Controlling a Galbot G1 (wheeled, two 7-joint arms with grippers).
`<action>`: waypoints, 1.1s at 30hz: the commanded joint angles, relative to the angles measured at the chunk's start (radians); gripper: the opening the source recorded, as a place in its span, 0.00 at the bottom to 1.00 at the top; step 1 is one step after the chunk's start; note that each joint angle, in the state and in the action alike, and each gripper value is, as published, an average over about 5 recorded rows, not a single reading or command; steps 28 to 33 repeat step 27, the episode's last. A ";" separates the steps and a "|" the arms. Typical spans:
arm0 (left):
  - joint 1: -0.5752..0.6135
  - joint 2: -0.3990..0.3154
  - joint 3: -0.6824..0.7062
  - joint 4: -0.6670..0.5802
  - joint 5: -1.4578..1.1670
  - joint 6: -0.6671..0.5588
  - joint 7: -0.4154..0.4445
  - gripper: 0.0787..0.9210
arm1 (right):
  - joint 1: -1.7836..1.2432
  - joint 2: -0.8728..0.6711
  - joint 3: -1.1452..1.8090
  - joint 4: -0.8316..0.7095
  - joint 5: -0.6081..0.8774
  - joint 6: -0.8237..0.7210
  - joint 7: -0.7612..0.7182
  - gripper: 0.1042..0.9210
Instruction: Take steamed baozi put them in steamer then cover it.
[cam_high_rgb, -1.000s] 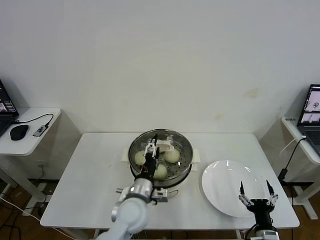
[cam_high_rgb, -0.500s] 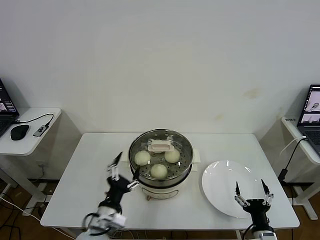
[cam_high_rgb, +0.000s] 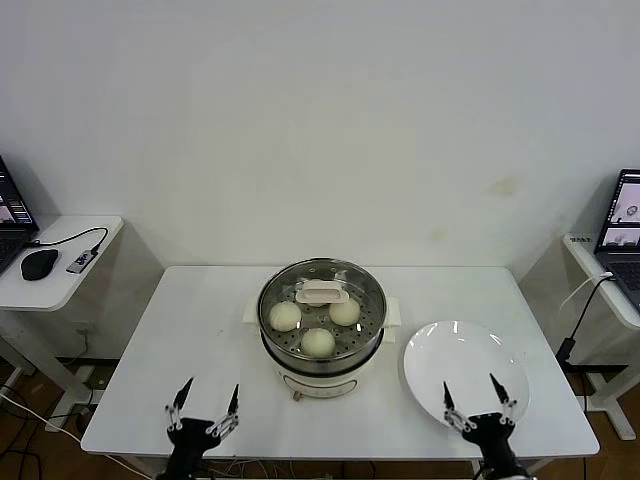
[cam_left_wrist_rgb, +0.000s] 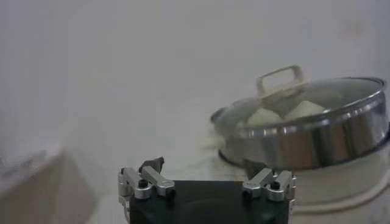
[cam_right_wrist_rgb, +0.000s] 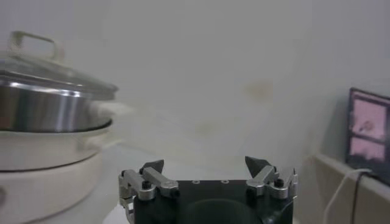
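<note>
A white bench carries everything, with the steamer set near its middle, where either arm can reach it. The steel pot sits on its cream base, and the lid is seated level on the rim, its oblong handle at the centre; in the left wrist view the glass dome is seen closed down all round, so the covering appears to be done. To the right of the steamer, just beside it, a flat white plate lies bare, presumably because its load has been emptied into the pot. Through the glass three buns are seen spaced apart on the perforated tray; a fourth may be hidden under the handle, but this cannot be told.

The left gripper is held well up at the near edge of the bench, well apart from the steamer, with its jaws spread wide and nothing between them. The right gripper is held likewise at the near edge, over the plate's near rim, its jaws parted and empty. Both are judged to be parked clear because no step appears to remain.
</note>
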 joint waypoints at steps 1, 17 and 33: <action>0.099 -0.013 -0.048 0.078 -0.213 -0.102 0.014 0.88 | -0.056 -0.024 -0.064 0.014 0.056 -0.034 -0.022 0.88; 0.086 -0.012 -0.050 0.073 -0.175 -0.078 0.031 0.88 | -0.070 -0.012 -0.089 0.022 0.042 -0.057 -0.015 0.88; 0.083 -0.019 -0.050 0.072 -0.155 -0.087 0.030 0.88 | -0.067 0.003 -0.095 0.030 0.027 -0.052 -0.008 0.88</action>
